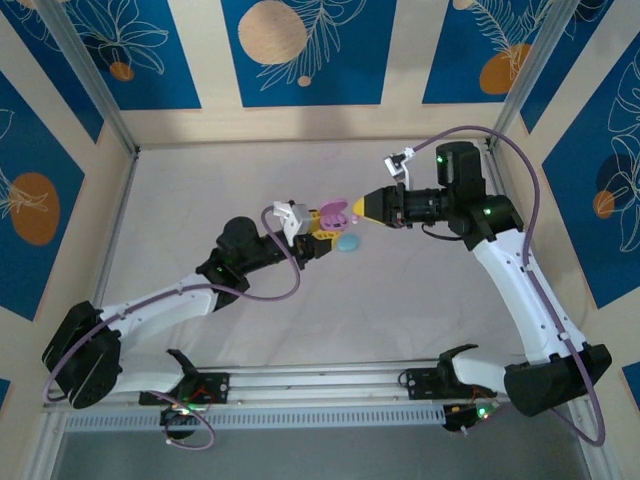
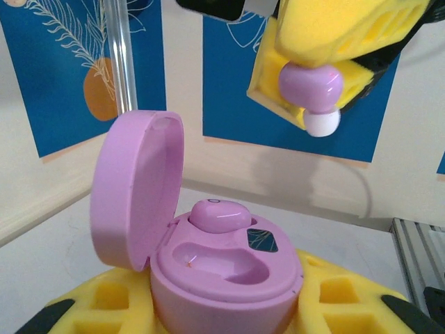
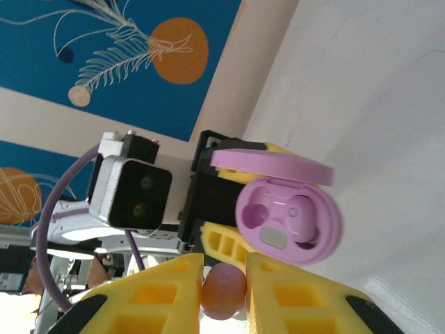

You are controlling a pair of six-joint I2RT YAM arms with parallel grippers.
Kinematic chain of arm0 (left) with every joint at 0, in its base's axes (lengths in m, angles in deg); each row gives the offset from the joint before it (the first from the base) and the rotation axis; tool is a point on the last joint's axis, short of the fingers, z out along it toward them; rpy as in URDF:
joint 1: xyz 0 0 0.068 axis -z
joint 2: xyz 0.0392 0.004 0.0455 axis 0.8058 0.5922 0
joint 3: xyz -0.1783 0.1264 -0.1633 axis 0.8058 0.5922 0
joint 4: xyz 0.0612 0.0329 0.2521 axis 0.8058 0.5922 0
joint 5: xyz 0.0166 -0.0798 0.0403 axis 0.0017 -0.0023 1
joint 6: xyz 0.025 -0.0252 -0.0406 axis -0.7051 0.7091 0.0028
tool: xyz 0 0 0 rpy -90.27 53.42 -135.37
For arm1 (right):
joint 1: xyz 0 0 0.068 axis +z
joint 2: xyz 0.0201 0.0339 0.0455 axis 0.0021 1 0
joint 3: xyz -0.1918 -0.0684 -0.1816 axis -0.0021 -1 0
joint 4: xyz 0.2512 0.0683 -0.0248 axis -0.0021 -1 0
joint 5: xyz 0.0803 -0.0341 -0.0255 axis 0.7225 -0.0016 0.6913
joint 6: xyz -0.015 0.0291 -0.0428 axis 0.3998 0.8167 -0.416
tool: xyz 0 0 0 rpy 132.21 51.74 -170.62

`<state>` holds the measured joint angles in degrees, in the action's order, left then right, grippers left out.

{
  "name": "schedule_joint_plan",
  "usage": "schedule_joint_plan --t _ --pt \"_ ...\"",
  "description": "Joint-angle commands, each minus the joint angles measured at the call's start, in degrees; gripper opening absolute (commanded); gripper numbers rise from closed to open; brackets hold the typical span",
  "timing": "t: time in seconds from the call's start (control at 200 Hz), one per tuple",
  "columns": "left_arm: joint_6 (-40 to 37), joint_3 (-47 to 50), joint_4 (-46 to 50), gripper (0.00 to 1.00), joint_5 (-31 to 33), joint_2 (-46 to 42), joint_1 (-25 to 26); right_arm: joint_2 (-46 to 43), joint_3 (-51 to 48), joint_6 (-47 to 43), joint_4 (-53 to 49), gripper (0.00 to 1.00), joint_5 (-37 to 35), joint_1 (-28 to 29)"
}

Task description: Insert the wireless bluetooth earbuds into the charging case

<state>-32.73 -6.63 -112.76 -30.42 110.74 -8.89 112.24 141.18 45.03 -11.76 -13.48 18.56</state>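
Note:
My left gripper [image 1: 322, 232] is shut on the base of a pink charging case [image 2: 229, 278], gripping it between yellow fingers [image 2: 104, 299]. The case lid [image 2: 135, 188] stands open. One pink earbud [image 2: 219, 214] sits in the far slot, and the near slot [image 2: 222, 263] is empty. My right gripper [image 1: 358, 208] is shut on a second pink earbud [image 2: 311, 87] with a white tip, pinched between its yellow pads [image 3: 174, 292]. This earbud [image 3: 224, 290] hangs above and to the right of the case [image 3: 288, 219], apart from it.
A teal rounded case [image 1: 347, 243] lies on the white table [image 1: 400, 300] just below the two grippers. Blue patterned walls and metal posts [image 1: 95, 85] enclose the table. A slotted rail [image 1: 320, 380] runs along the near edge.

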Motion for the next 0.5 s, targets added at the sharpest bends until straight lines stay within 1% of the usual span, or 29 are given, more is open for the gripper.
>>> schedule_joint_plan --t 0.0,0.33,0.495 --pt "-1.0 -0.9 -3.4 0.29 -1.7 0.7 0.7 1.2 2.5 0.3 0.8 0.22 -0.1 1.8" --pt "-0.8 -1.1 -3.5 0.29 -1.3 0.8 0.7 3.4 3.6 -0.9 0.2 0.22 -8.1 7.5" --pt "-0.8 -1.5 -3.2 0.29 -1.5 0.7 0.7 4.2 3.8 -1.5 -0.5 0.22 -12.3 9.4"
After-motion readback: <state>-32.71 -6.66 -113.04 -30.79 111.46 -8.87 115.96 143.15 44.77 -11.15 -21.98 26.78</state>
